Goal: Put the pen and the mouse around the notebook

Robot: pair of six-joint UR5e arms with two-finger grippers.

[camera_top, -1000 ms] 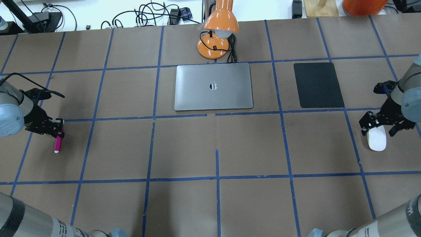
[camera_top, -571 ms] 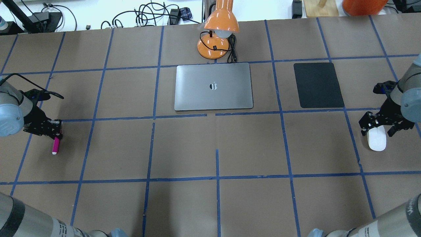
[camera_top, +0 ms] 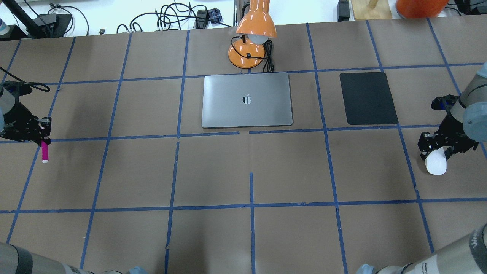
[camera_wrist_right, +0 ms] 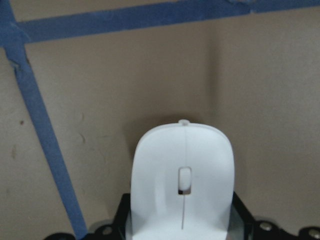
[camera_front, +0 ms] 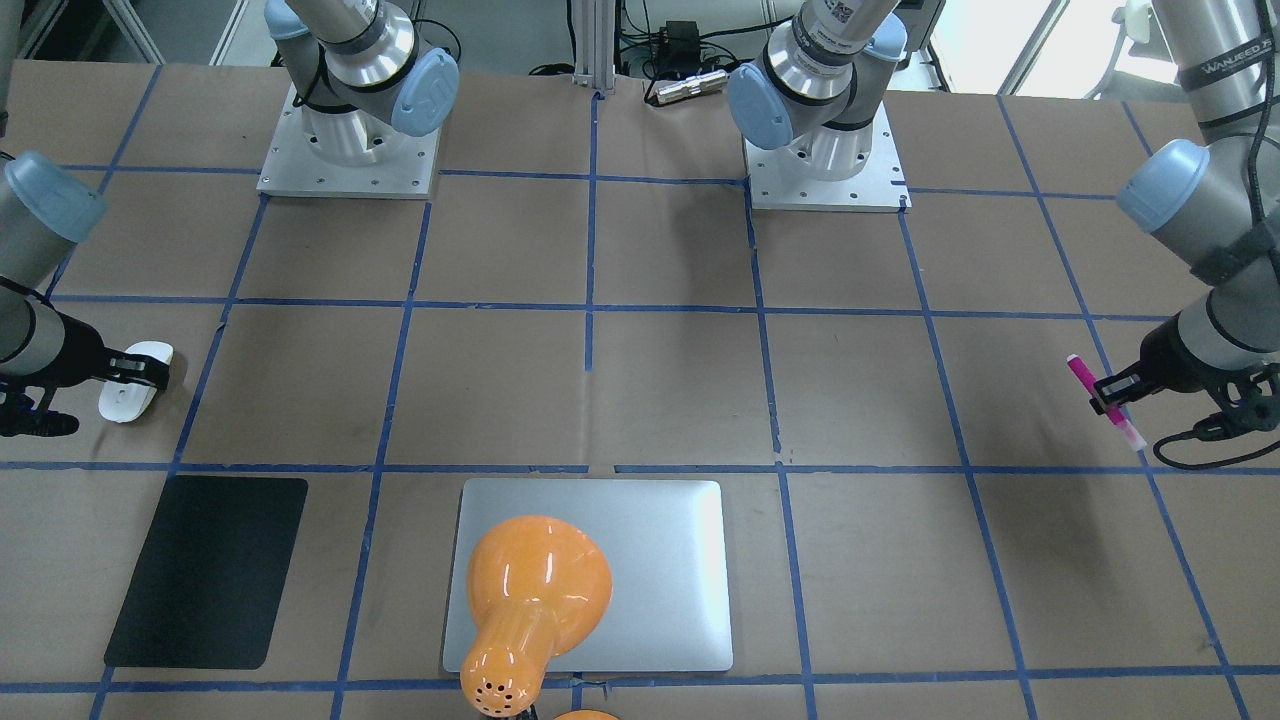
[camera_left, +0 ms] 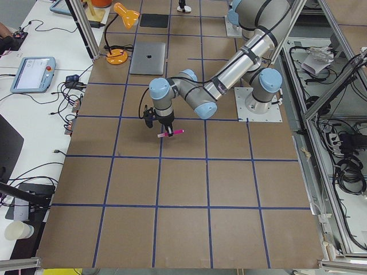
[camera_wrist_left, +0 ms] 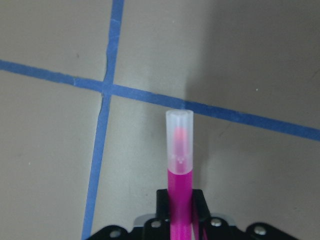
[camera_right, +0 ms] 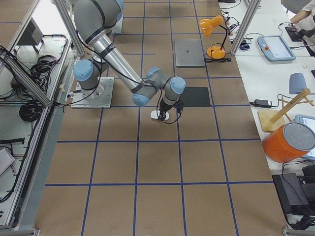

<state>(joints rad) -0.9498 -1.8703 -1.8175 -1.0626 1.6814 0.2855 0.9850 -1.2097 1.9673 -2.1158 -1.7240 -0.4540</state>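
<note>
Now, the left hand is clamping the pen far left, the right hand the mouse far right; carrying each level to opposite flanks of the central notebook seems best.

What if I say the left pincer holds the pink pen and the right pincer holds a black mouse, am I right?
Almost. The mouse is white, not black, as the right wrist view shows. The left pincer holds the pink pen; the right pincer holds the mouse.

Pen far left, mouse far right (notebook between).
</note>
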